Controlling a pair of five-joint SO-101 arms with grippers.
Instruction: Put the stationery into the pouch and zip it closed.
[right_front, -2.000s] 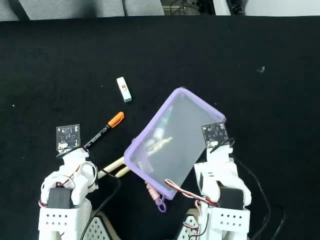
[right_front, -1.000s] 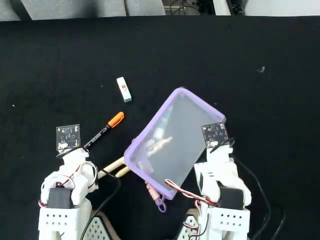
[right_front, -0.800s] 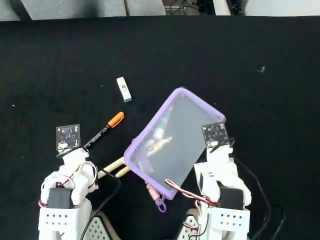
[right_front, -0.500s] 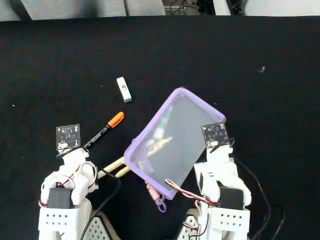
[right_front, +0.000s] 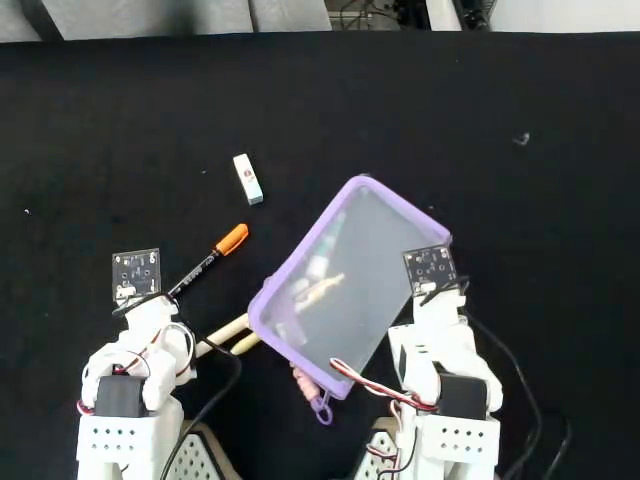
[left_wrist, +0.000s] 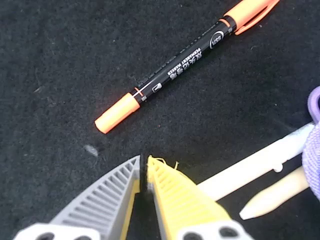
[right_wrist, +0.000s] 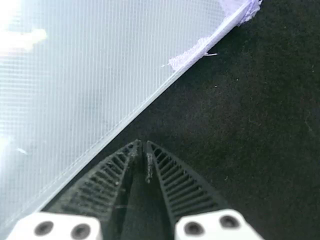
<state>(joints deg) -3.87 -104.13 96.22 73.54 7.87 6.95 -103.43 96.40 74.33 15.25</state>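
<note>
A clear pouch with purple trim lies tilted at the table's middle, its purple zip pull at the near corner. An orange-capped black marker lies to its left, with two cream pens poking out from under the pouch's near-left edge. A small white eraser sits farther back. My left gripper is shut and empty just short of the marker, beside the cream pens. My right gripper is shut and empty at the edge of the pouch.
The black table spreads wide to the back and right. Both arm bases stand at the near edge, one on each side of the pouch. A small pink item lies by the pouch's near edge.
</note>
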